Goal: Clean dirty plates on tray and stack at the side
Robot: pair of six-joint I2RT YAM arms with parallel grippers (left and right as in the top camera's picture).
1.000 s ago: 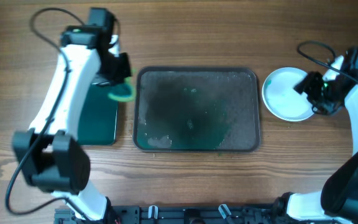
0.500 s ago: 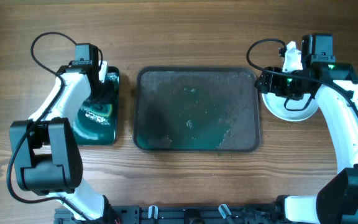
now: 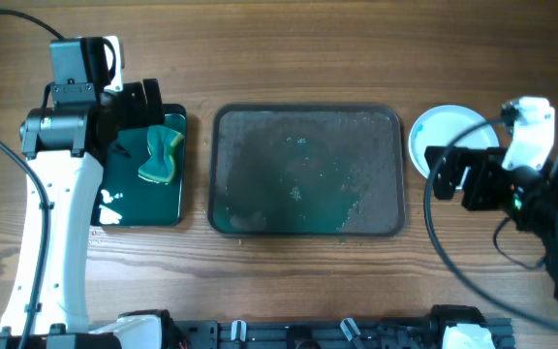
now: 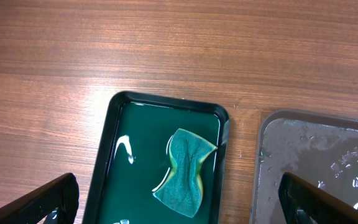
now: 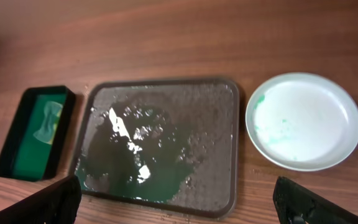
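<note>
The plates [image 5: 303, 121] sit just right of the bare tray [image 3: 303, 170]. The left gripper [image 4: 179, 202] and right gripper [image 5: 179, 202] hang released. Risk: teal smears [image 5: 261, 124] (along the tray-side rim) could go unwiped, leaving a dirty stack.

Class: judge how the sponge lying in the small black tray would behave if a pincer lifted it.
The sponge is pinched at its waist, so probably soft and squashy. It lies in green liquid in the small black tray, so likely soaked, heavier and dripping.
</note>
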